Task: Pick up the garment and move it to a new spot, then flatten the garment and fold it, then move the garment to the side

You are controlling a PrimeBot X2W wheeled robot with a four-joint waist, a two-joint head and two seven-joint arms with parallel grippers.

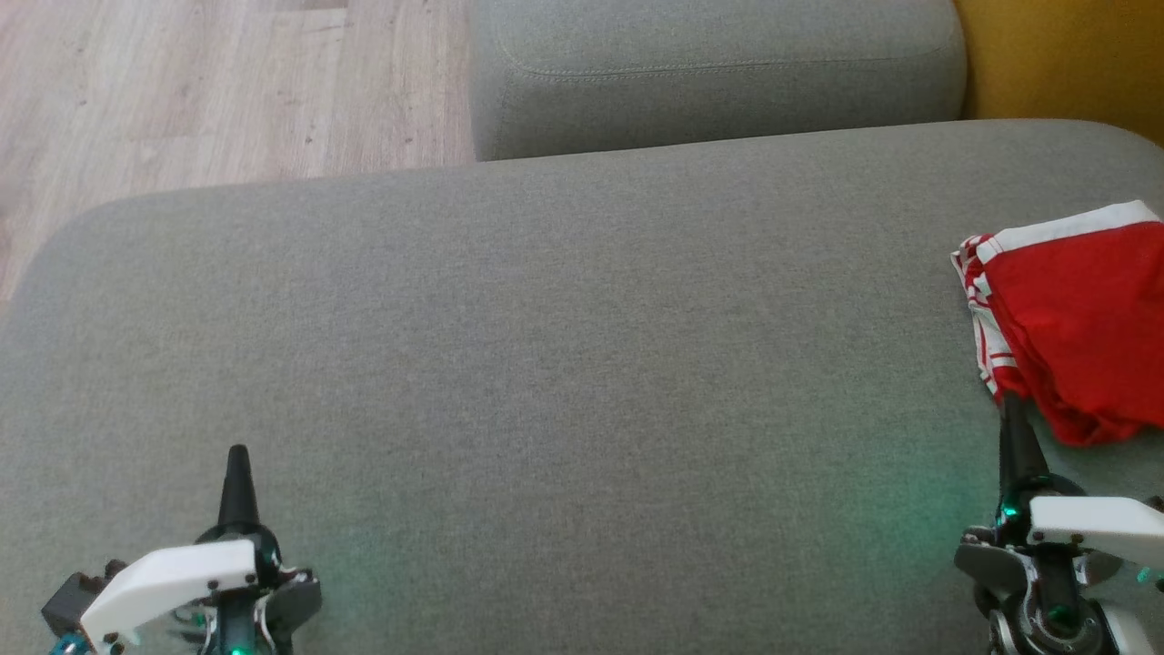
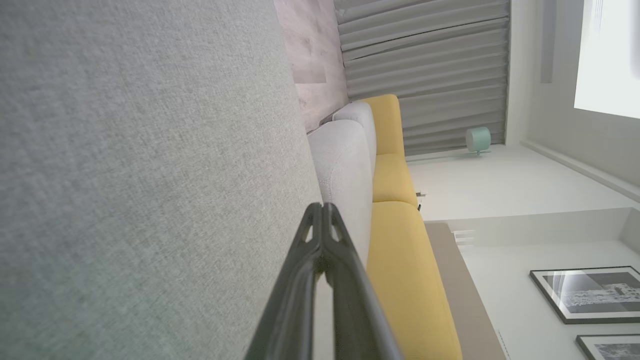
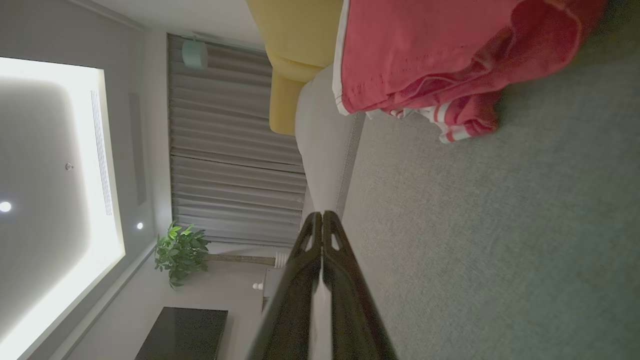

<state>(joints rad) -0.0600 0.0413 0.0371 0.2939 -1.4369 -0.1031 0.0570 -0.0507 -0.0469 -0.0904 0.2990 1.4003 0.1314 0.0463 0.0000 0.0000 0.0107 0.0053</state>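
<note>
The garment [image 1: 1082, 318] is red with a white band and red-and-white striped trim. It lies folded at the right edge of the grey sofa cushion [image 1: 564, 364]. My right gripper [image 1: 1011, 405] is shut and empty, its tip just below the garment's lower left corner. In the right wrist view the garment [image 3: 430, 55] lies ahead of my shut right gripper [image 3: 319, 216], with bare cushion between them. My left gripper [image 1: 238, 452] stands shut and empty over the cushion at the lower left, far from the garment. In the left wrist view its tips [image 2: 321, 207] are pressed together.
A second grey cushion [image 1: 718, 73] lies beyond the far edge, with a yellow sofa part [image 1: 1064, 55] to its right. Wooden floor [image 1: 209, 82] shows at the upper left. The broad middle of the cushion is bare fabric.
</note>
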